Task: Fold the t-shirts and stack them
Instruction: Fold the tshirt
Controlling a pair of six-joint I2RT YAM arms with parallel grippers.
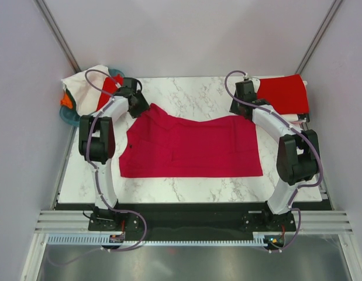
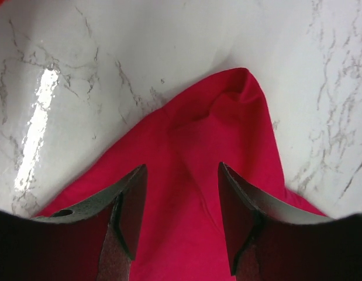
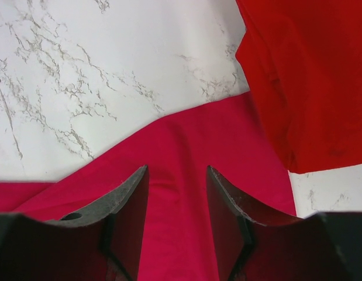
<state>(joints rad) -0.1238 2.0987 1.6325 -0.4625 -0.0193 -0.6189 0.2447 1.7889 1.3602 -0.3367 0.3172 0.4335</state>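
Two arms' jaws both parted over crimson shirt (image 1: 189, 146) flat on white marble tabletop (image 1: 192, 93); pale lilac walls (image 1: 186, 35) around.

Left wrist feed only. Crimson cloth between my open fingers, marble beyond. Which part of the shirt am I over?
Observer: The left gripper is at the far left corner of the crimson shirt, which lies spread flat across the middle of the table.
Operator: And the right arm?
Observer: The right gripper is at the same shirt's far right corner, jaws open over the cloth, right beside a bright red shirt lying at the table's far right.
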